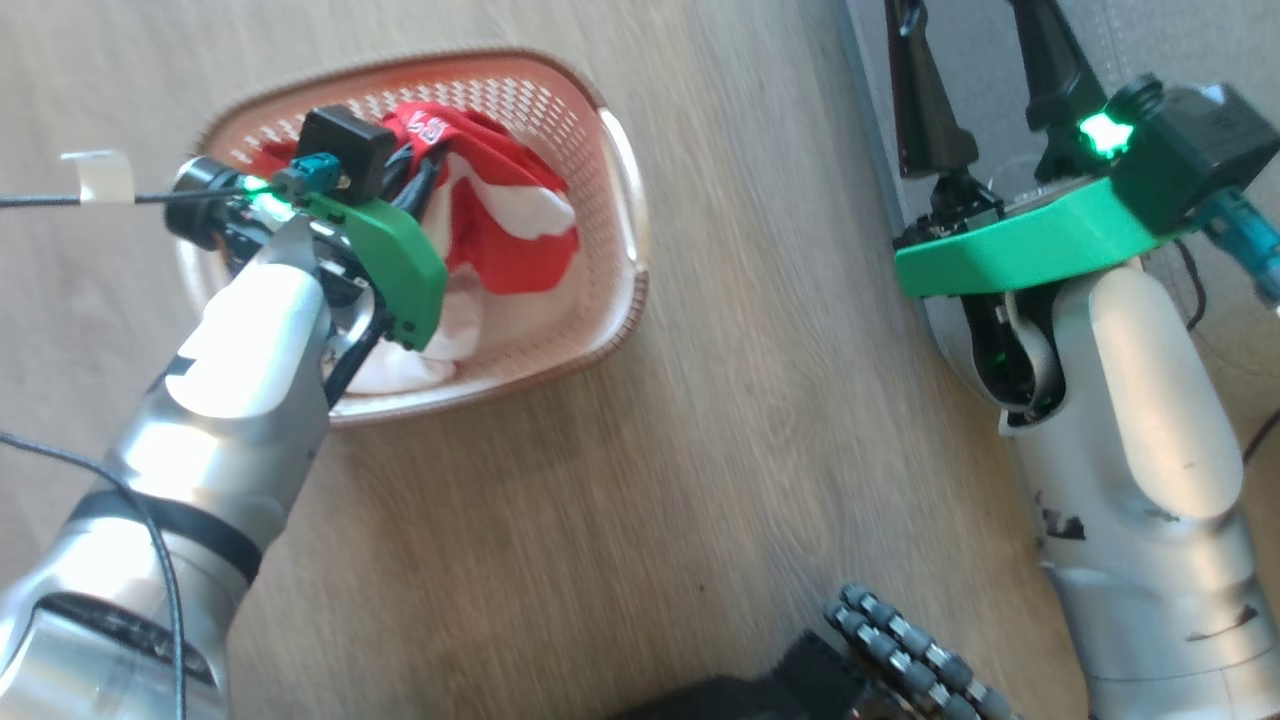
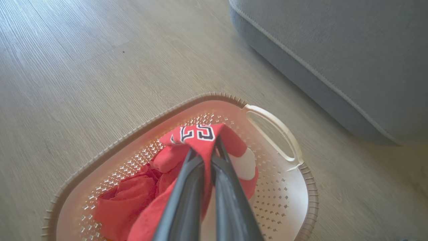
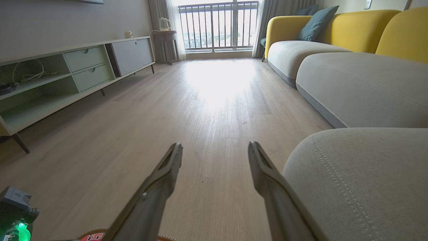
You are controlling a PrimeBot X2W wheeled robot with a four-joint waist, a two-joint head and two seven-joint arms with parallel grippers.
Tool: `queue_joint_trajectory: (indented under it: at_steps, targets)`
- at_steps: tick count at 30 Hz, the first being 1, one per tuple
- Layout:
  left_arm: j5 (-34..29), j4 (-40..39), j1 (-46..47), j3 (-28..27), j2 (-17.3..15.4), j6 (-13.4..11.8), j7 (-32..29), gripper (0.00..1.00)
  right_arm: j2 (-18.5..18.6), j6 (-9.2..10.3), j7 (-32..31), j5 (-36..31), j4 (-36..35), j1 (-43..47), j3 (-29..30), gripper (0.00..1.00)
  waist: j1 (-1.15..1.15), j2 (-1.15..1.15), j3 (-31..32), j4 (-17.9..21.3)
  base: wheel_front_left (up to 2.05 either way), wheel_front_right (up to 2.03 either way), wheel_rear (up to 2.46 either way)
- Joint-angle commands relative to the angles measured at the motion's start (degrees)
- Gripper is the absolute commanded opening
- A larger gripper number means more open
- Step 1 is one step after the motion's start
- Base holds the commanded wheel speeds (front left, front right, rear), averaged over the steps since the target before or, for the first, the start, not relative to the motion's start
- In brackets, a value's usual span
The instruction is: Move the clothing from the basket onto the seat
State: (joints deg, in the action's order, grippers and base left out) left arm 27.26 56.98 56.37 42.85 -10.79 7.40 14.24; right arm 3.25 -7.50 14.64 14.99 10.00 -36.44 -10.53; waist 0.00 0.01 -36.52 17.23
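The red clothing [image 2: 197, 134] with white bands lies bunched inside the basket [image 2: 311, 201], and a fold bearing lettering is pinched between the two dark fingers of the left gripper [image 2: 205, 150], which are pressed together on the cloth. In the head view a white garment [image 1: 400, 370] lies under the red one, showing at its 7 o'clock against the basket wall. The basket stands on a pale wood floor [image 1: 700, 450]. The grey seat [image 2: 334, 50] is at the basket's 1 o'clock in the left wrist view, apart from it with bare floor between. The right gripper [image 3: 215, 150] hangs above the floor with its fingers spread wide and nothing between them, the seat's rounded, double-stitched corner at its 4 o'clock. Farther off in the right wrist view, a low cabinet [image 3: 83, 63] is at 10 o'clock, a balcony railing [image 3: 217, 26] at 12 o'clock and a yellow-backed sofa [image 3: 367, 23] at 2 o'clock
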Motion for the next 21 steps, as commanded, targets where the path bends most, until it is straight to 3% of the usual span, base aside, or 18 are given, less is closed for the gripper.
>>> queue_joint_trajectory:
  at_steps: [1, 9, 21]
  targets:
    - [0.33, -2.99, -0.71, -2.28, -0.59, 0.07, 0.73, 0.0, -0.37, 0.01, 0.36, -0.72, -0.93, 1.69, -0.19, 1.0, 0.0, -0.01, 5.1, -3.77, 0.0, 0.0, 0.0]
    - [0.03, -10.73, -6.26, -7.77, 1.16, -0.07, 0.74, 0.0, -0.37, 0.01, 0.36, -2.71, 3.33, 5.67, -0.04, 1.0, 0.0, -0.01, 14.34, -7.5, 0.0, 0.0, 0.0]
    - [-2.02, -17.54, -11.25, -14.18, 4.27, -0.04, 0.75, 0.0, -0.37, 0.01, 0.36, -3.49, 6.64, 10.67, 1.45, 1.0, 0.0, -0.01, 23.0, -11.8, 0.0, 0.0, 0.0]
